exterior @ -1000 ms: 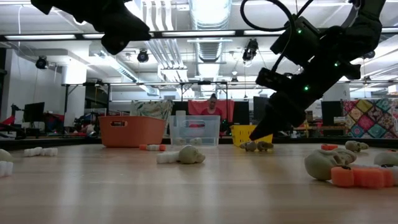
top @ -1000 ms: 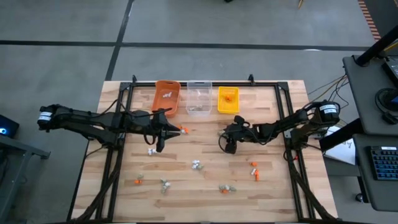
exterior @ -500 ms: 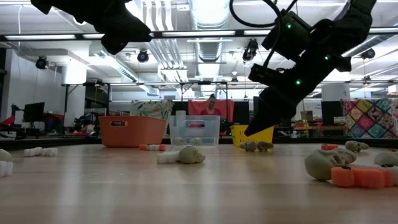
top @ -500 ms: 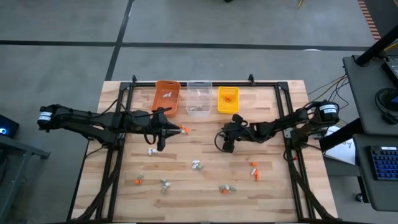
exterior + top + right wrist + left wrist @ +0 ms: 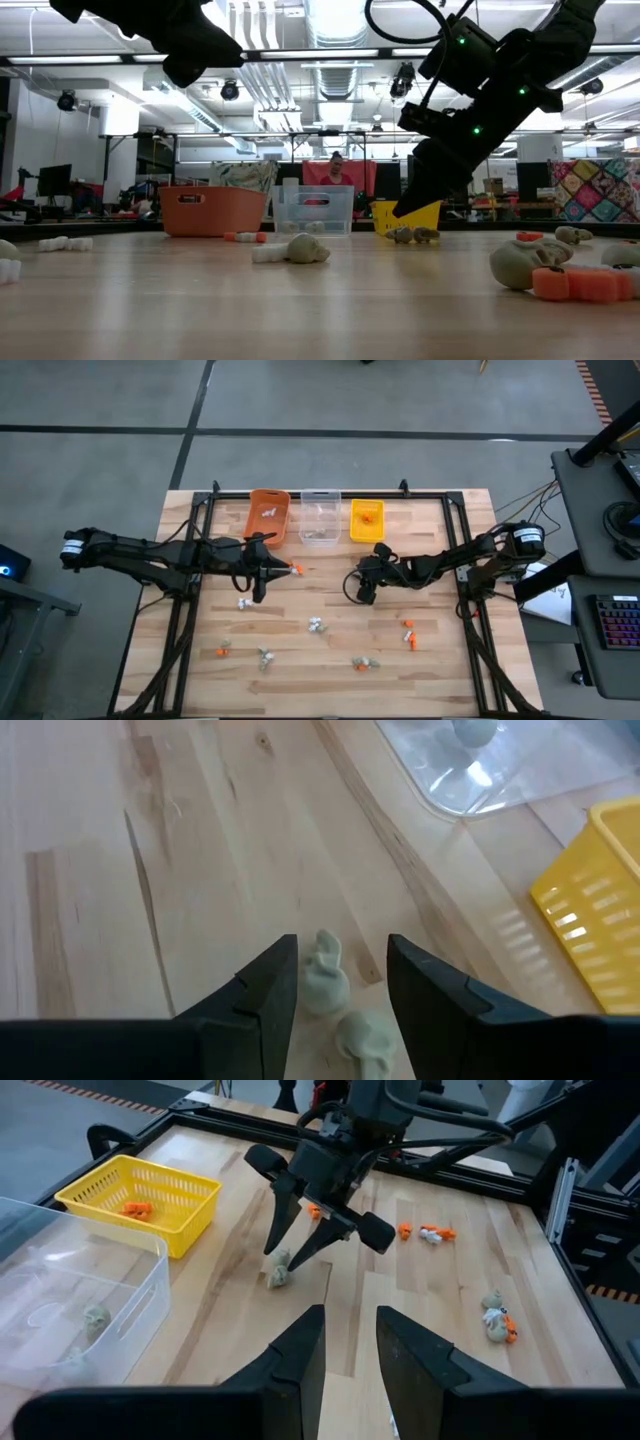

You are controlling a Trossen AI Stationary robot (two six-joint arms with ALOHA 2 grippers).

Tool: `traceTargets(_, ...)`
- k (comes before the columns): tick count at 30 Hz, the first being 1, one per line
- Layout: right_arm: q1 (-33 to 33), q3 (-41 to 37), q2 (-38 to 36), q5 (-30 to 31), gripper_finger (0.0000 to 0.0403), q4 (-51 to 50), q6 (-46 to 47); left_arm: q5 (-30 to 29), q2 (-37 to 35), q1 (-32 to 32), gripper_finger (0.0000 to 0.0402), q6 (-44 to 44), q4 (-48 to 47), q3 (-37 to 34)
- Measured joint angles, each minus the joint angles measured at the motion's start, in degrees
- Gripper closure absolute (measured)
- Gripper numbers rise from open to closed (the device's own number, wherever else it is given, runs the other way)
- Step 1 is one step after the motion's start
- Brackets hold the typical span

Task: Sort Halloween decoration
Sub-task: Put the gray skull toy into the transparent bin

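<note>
A grey-tan trinket [image 5: 325, 982] of the Halloween decoration lies on the wooden table, with a second one [image 5: 362, 1038] right beside it. My right gripper [image 5: 342, 982] is open and slants down over it, one finger on either side, touching nothing; the left wrist view shows the fingertips just above the trinket [image 5: 278, 1270]. My left gripper [image 5: 350, 1355] hangs open and empty above the table's left middle [image 5: 262, 575]. A small orange trinket [image 5: 294, 568] lies on the table just beyond it.
Three bins stand in a row at the far edge: orange [image 5: 268, 515], clear [image 5: 320, 517], yellow [image 5: 366, 520]. Loose trinkets lie over the near half of the table [image 5: 316, 625], [image 5: 265, 656], [image 5: 364, 663], [image 5: 408, 630]. A black frame rail [image 5: 460, 560] borders the table.
My right gripper has edged a little up and toward the table's left over the grey-tan trinket, fingers still apart. The trinket has stayed where it lay.
</note>
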Motion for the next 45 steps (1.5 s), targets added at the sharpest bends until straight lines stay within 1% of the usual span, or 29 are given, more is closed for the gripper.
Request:
traceTargets(4, 0.0, 0.0, 1.03, 0.0, 0.0259, 0.98, -0.01, 0.0, -0.01, -0.02, 0.0326, 0.0, 0.0, 0.0)
traceTargets(6, 0.0, 0.45, 2.69, 0.0, 0.0259, 0.59, -0.15, 0.0, 0.01, 0.0, 0.0326, 0.02, 0.0, 0.0)
traceTargets(9, 0.02, 2.45, 5.35, -0.07, 0.0259, -2.28, -0.81, 0.0, 0.0, 0.0, 0.0326, 0.01, -0.02, 0.0)
traceTargets(15, -0.02, 8.94, 11.26, 0.27, 0.0259, -8.05, -1.32, 0.02, 0.01, 0.0, 0.0326, 0.01, -0.09, 0.0)
traceTargets(20, -0.07, 11.47, 13.16, 0.01, 0.0265, -11.73, -1.49, 0.02, 0.01, -0.01, 0.0326, 0.01, -0.09, 0.0)
traceTargets(24, -0.09, 11.94, 12.65, -0.8, 0.0285, -12.83, -1.54, 0.02, 0.01, 0.0, 0.0326, 0.0, -0.11, 0.0)
traceTargets(32, -0.17, 12.47, 11.85, -2.76, 0.0344, -12.93, -2.34, 0.04, 0.01, 0.0, 0.0326, 0.96, -0.11, 0.0)
traceTargets(37, -0.17, 13.87, 11.28, -3.89, 0.0359, -14.08, -4.04, 0.04, 0.01, 0.0, 0.0326, 1.01, -0.08, 0.0)
traceTargets(42, -0.7, 19.3, 10.56, -4.49, 0.0377, -18.97, -6.28, 0.04, 0.01, -0.01, 0.0326, 1.03, -0.05, 0.0)
traceTargets(45, -1.92, 24.18, 10.4, -6.67, 0.039, -23.73, -7.26, 0.02, 0.01, -0.02, 0.0326, 1.39, -0.04, 0.04)
